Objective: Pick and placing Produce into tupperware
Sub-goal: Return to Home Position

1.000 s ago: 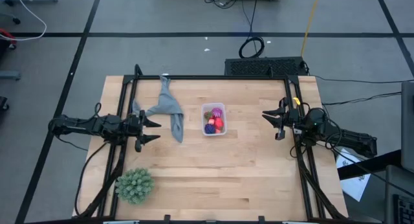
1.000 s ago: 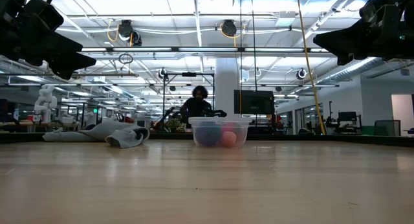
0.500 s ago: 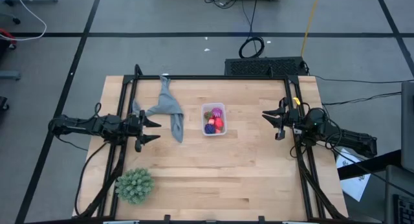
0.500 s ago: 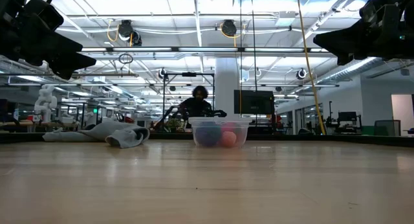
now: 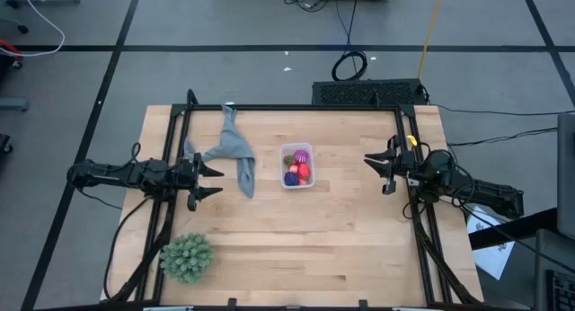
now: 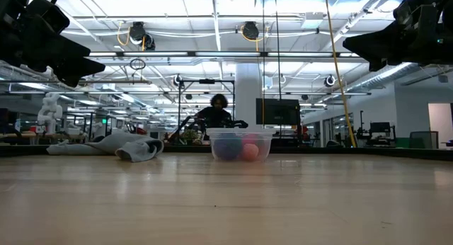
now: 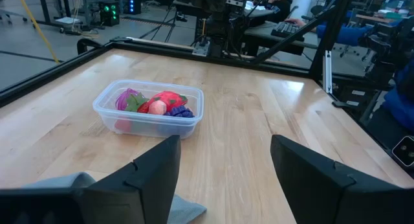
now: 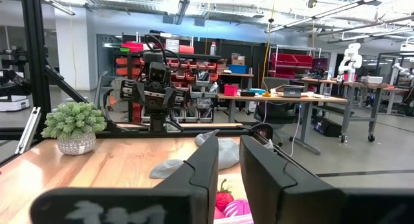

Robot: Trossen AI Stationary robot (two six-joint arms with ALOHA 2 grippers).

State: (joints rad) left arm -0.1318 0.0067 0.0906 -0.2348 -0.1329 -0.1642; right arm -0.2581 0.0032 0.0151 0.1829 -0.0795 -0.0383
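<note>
Hovering above the 9 o'clock edge of the table (image 5: 341,248), the left gripper (image 5: 214,182) hangs with its fingers spread wide and nothing between them. Facing it from 3 o'clock, the right gripper (image 5: 377,173) shows only a narrow gap between its fingers and is likewise empty.

Between the two, just toward 12 o'clock from the table's centre and well apart from either arm, sits the tupperware (image 5: 297,183). The produce (image 5: 299,170) lies inside it: a magenta spiky piece, red and pink ones, and a dark blue-purple one. Every toy fruit I can see is in the container, so the sorting looks finished and only the retreat to rest appears to remain.

Doing that well calls for little. Each arm should draw back along its own side, high off the boards, and never swing across the middle where a finger could clip the light plastic box and spill it. The left arm needs the most care: the grey cloth (image 5: 235,154) lies at about 10 o'clock, just beside its fingers, and a low sweep could snag it. The green potted plant (image 5: 187,257) at 7 o'clock is near that arm's base. Slow, level motion with both grippers empty should do.

Beyond the far edge, a person (image 6: 218,112) sits at a bench.
</note>
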